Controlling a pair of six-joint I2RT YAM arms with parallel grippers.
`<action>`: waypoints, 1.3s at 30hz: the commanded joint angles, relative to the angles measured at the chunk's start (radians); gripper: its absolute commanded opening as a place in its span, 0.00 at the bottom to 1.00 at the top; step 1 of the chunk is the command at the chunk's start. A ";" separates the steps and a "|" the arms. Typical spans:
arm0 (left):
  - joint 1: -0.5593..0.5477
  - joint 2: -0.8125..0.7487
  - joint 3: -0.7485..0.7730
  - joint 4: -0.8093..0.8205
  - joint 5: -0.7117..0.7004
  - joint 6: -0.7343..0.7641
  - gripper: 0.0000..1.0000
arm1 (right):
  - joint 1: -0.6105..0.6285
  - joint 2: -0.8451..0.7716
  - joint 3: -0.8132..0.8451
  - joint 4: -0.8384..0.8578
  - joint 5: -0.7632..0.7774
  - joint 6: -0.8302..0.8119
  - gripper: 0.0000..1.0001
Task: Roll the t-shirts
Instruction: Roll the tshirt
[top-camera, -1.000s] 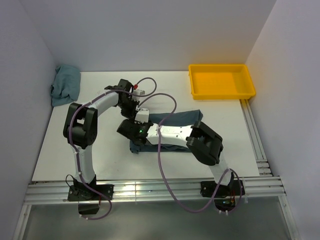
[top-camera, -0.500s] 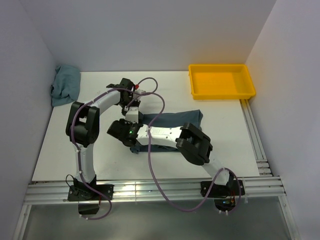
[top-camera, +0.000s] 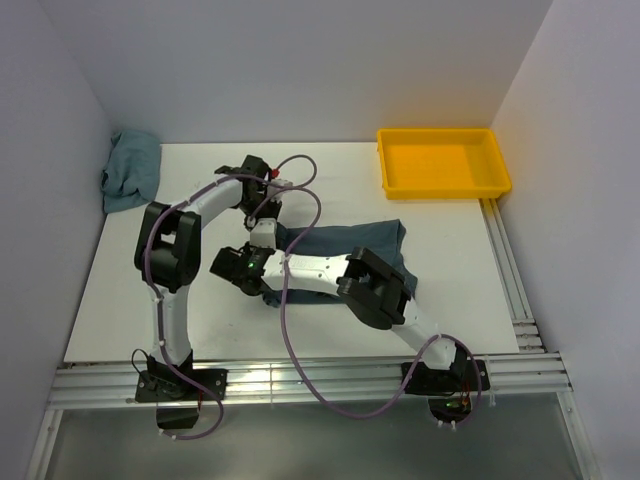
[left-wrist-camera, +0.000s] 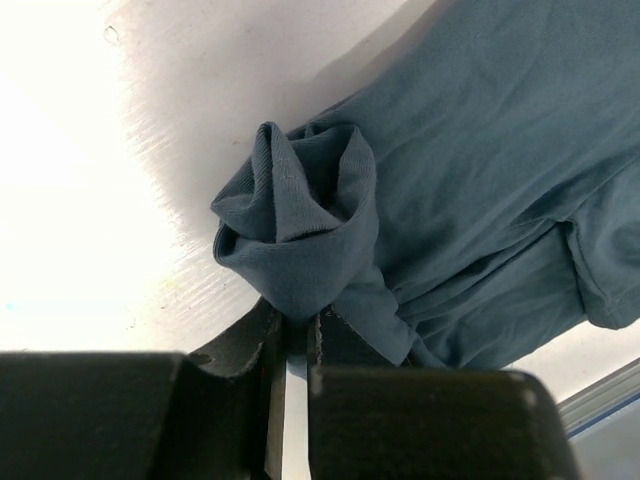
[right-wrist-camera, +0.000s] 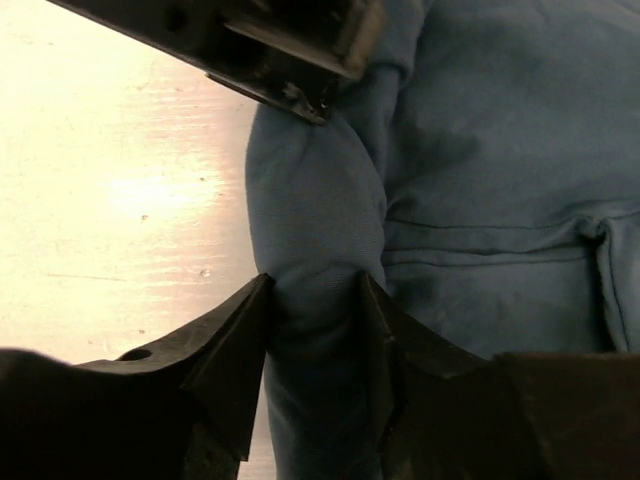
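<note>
Right hand (right-wrist-camera: 315, 290) has slid left and clamps the rolled t-shirt (right-wrist-camera: 480, 200), which the left hand (left-wrist-camera: 297, 322) pinches.

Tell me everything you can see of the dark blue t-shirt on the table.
The t-shirt is plain slate-blue soft knit with no print. It lies near the middle of the table, mostly flat, with wrinkles and visible seams. The end on the left in the top view is wound into a loose roll. The left gripper pinches the roll's end between nearly closed jaws. The right gripper straddles the roll, its jaws pressing both sides. The rest trails toward the yellow tray without touching it.
</note>
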 joint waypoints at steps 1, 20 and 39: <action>-0.003 0.016 0.057 -0.029 -0.005 0.001 0.13 | 0.004 -0.011 -0.030 -0.086 0.040 0.060 0.44; 0.164 -0.088 0.128 -0.050 0.369 0.085 0.80 | -0.107 -0.424 -0.822 0.894 -0.391 0.106 0.31; 0.195 -0.044 -0.213 0.219 0.531 0.122 0.78 | -0.244 -0.235 -1.068 1.753 -0.825 0.344 0.29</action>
